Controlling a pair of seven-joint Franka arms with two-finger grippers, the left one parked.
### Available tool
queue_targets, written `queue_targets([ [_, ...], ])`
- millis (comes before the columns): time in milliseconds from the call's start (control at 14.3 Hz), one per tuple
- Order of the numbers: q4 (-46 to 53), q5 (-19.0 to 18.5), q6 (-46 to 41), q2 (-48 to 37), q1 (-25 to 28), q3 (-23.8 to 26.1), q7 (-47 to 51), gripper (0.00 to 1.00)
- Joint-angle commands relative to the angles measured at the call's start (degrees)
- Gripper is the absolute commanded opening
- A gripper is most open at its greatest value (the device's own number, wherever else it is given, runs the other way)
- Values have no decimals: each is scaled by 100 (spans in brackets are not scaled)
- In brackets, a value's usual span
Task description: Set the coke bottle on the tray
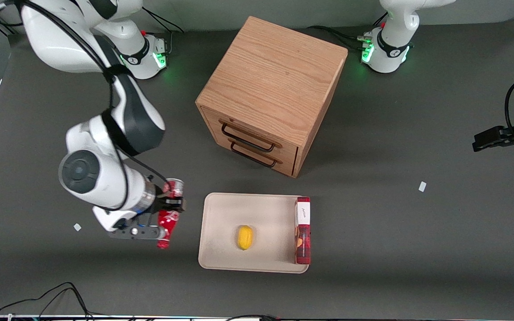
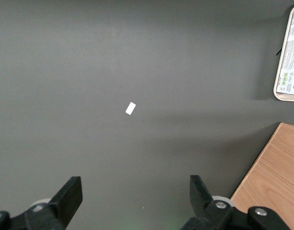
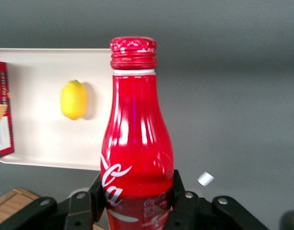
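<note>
Right gripper point(image 1: 171, 206) is clamped on the coke bottle point(image 1: 168, 218) low on its body, held just off the working-arm side of the tray point(image 1: 221, 249), toward the front edge of the bench. Best bet — carry it across over the bare patch between that rim and the lemon point(image 1: 244, 237), and keep well away from the red cookie box point(image 1: 302, 232) on the tray's opposite edge. The bottle is clear of the bench.
</note>
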Motion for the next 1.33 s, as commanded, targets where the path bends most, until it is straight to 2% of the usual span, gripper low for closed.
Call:
queue_targets([
  [0,517,-85,471,646,159,-15,-140,9],
  [349,500,-103,1658,1420,264,-24,-131,9],
  [558,482,-94,1870,1649,273,-24,-88,9],
  [767,456,-86,2134,1852,300,-24,-52,22],
  [837,456,-94,2169,1896,300,-24,-52,30],
  [1047,447,-94,2275,1984,300,-24,-35,43],
  [1186,447,-94,2275,2010,300,-24,-43,46],
  [1256,438,-94,2319,2019,300,-33,-43,56],
])
